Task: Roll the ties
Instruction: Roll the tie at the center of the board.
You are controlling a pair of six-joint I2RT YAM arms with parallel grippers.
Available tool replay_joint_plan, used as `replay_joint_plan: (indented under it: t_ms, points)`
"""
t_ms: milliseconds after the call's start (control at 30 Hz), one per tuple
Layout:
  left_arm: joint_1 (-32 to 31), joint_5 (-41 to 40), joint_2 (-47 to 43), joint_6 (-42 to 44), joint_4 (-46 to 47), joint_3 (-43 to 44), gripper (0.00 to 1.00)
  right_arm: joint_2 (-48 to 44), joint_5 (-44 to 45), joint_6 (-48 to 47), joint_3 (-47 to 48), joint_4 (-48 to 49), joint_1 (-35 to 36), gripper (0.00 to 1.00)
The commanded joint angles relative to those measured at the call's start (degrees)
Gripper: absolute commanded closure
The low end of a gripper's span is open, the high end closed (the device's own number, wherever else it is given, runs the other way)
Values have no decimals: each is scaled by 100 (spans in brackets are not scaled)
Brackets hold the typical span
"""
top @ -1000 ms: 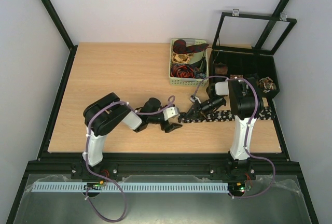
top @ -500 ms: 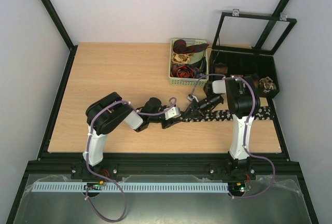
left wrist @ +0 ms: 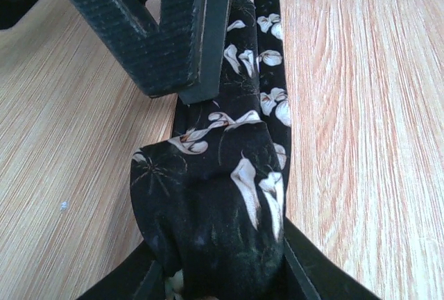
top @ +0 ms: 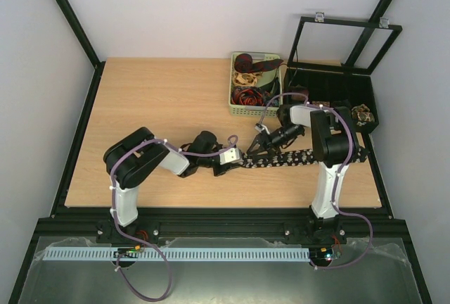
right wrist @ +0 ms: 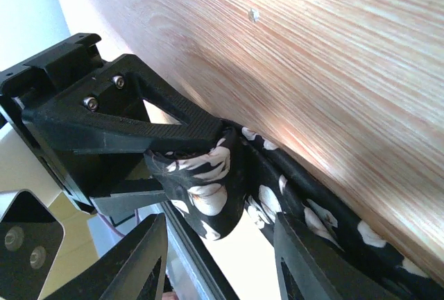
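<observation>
Well, the left tool (top: 243, 162) pinched the folded end of the black tie (top: 309, 156), stretched along the surface (top: 162, 100) right of centre, while the right tool (top: 253, 146) hung open just beside it.

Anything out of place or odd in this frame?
Nothing spilled or damaged. Only untidy bit: the folded end of the black tie sits bunched and lopsided in the left gripper, not a neat coil; the rest lies flat on the table.
</observation>
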Motion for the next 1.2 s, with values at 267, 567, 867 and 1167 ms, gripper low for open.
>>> replay_joint_plan:
  t_ms: [267, 567, 867, 1167]
  points:
    - [27, -23, 97, 339, -1011, -22, 73, 135, 311, 450, 186, 197, 456, 76]
    - [298, 58, 27, -363, -590, -60, 45, -183, 808, 298, -376, 94, 354, 99]
    - [316, 849, -281, -674, 801, -729, 17, -25, 1101, 634, -858, 1058, 328, 99]
    - [-55, 636, 543, -1421, 1968, -313, 20, 207, 1327, 688, -1039, 1610, 347, 99]
